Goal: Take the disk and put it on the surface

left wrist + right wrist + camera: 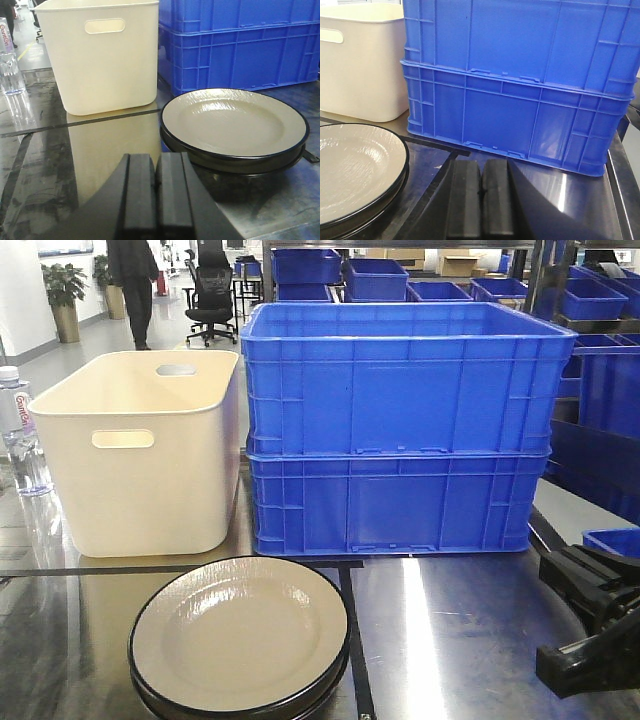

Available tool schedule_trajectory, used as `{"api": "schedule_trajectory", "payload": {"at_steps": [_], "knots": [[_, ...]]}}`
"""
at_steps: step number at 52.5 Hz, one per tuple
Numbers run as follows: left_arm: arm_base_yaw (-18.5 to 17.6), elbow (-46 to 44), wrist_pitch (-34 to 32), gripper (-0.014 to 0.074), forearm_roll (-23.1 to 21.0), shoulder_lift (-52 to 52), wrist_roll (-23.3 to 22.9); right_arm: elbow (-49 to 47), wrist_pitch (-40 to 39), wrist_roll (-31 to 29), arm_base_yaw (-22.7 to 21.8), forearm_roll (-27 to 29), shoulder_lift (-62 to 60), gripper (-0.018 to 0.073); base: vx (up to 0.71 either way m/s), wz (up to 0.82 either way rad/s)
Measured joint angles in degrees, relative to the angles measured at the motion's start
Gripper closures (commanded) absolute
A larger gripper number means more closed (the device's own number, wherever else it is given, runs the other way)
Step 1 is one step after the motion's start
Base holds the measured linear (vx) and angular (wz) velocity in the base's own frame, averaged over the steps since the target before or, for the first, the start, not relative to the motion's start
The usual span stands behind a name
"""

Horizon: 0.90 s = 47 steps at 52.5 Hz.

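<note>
The disk (pixel 240 635) is a cream plate with a black rim, topmost of a short stack resting on the shiny grey metal surface (pixel 460 640) in front of the bins. In the left wrist view the disk (pixel 232 122) lies ahead and to the right of my left gripper (pixel 156 167), which is shut and empty. The right wrist view has the disk (pixel 355 170) to the left of my right gripper (pixel 482 172), also shut with nothing in it. My right arm (pixel 595 620) shows at the table's right edge.
A cream plastic bin (pixel 140 450) and two stacked blue crates (pixel 400 430) stand just behind the plates. A water bottle (pixel 20 430) is at the far left. Black tape lines (pixel 352 640) cross the tabletop. More blue crates fill the background.
</note>
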Motion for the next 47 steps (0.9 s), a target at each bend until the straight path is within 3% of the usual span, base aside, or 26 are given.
{"api": "schedule_trajectory", "payload": {"at_steps": [12,19,25,33,39,47], "knots": [[0.0,0.0,-1.8,0.0598,0.7,0.0,0.1,0.0,0.0,0.0,0.0,0.0,0.0,0.0568,0.00,0.00],[0.0,0.0,-5.5,0.0598,8.8,0.0,-1.1,0.0,0.0,0.0,0.0,0.0,0.0,0.0568,0.00,0.00],[0.0,0.6,-6.3,0.0598,19.3,-0.1,-8.1,0.0,0.0,0.0,0.0,0.0,0.0,0.0568,0.00,0.00],[-0.1,6.7,-10.2,0.0598,32.7,-4.3,-24.3,0.0,0.0,0.0,0.0,0.0,0.0,0.0568,0.00,0.00],[-1.6,14.6,-15.9,0.0598,39.0,-11.3,-32.9,0.0,0.0,0.0,0.0,0.0,0.0,0.0568,0.00,0.00],[-4.0,24.1,-23.2,0.0598,41.1,-13.3,-36.7,0.0,-0.1,0.0,0.0,0.0,0.0,0.0568,0.00,0.00]]}}
